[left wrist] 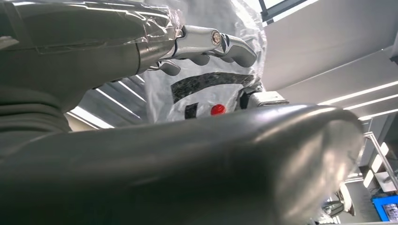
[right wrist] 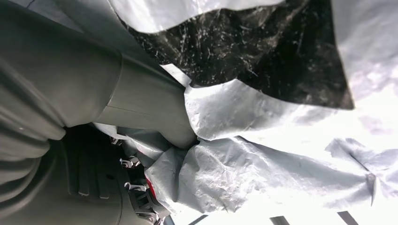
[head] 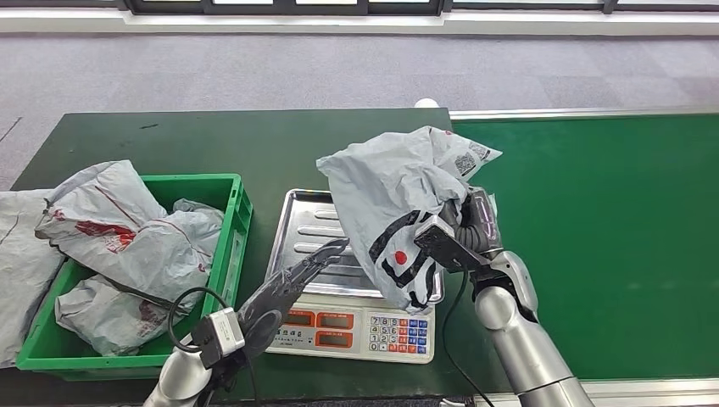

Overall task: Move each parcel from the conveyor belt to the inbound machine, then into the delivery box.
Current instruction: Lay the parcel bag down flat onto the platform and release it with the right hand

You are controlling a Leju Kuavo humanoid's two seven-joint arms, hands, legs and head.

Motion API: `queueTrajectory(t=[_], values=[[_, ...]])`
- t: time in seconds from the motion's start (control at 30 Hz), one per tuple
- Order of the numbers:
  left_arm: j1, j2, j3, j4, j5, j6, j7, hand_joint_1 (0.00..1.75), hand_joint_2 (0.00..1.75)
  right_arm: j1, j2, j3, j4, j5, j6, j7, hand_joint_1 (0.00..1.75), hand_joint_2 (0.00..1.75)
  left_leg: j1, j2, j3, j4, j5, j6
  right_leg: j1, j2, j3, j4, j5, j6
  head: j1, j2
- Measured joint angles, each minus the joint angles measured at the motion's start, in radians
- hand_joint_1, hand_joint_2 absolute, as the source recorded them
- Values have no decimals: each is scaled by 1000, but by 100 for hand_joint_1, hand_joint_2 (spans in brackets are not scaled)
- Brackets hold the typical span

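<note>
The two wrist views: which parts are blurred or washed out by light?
Left wrist view: the thick grey thumb lies very near and blurred, while the grey plastic parcel behind it is sharper. Right wrist view: the parcel's crinkled film is sharp, but its far side whitens into glare.

The parcel [head: 398,203] hid my right hand's fingers [right wrist: 136,187] and part of the scale tray [head: 309,229]. I couldn't read its label.

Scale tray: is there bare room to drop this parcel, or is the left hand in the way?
The scale tray is bare at its far left, beside the green crate. The left hand reaches over its near edge; the parcel in the right hand overhangs its right. The crate is crowded.
</note>
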Motion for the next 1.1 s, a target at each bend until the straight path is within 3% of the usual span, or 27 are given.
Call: queueTrajectory(t=[0.27, 0.37, 0.4, 0.5, 0.73, 1.1], values=[[14, 0, 11, 2, 56, 64, 29, 0, 0, 8, 2, 17, 23, -58, 77, -20, 175, 175, 0, 0, 0, 0, 0, 0, 0, 0, 0, 0, 0, 0, 0, 0], [12, -2, 11, 4, 58, 79, 38, 0, 0, 0, 15, 33, 35, -68, 94, -38, 44, 175, 0, 0, 0, 0, 0, 0, 0, 0, 0, 0, 0, 0, 0, 0], [11, -3, 11, 4, 57, 87, 40, 0, 0, -5, 21, 39, 40, -71, 98, -43, 0, 131, 0, 0, 0, 0, 0, 0, 0, 0, 0, 0, 0, 0, 0, 0], [9, -11, 11, 5, 53, 124, 42, 0, 0, -23, 41, 58, 58, -70, 94, -59, 0, 0, 0, 0, 0, 0, 0, 0, 0, 0, 0, 0, 0, 0, 0, 0], [7, -30, 21, 2, 56, 208, 42, 0, 0, -37, 69, 70, 76, -91, 26, -108, 0, 0, 0, 0, 0, 0, 0, 0, 0, 0, 0, 0, 0, 0, 0, 0], [-2, -39, 28, 2, 65, 226, 41, 0, 0, -38, 73, 70, 77, -100, 13, -132, 0, 0, 0, 0, 0, 0, 0, 0, 0, 0, 0, 0, 0, 0, 0, 0]])
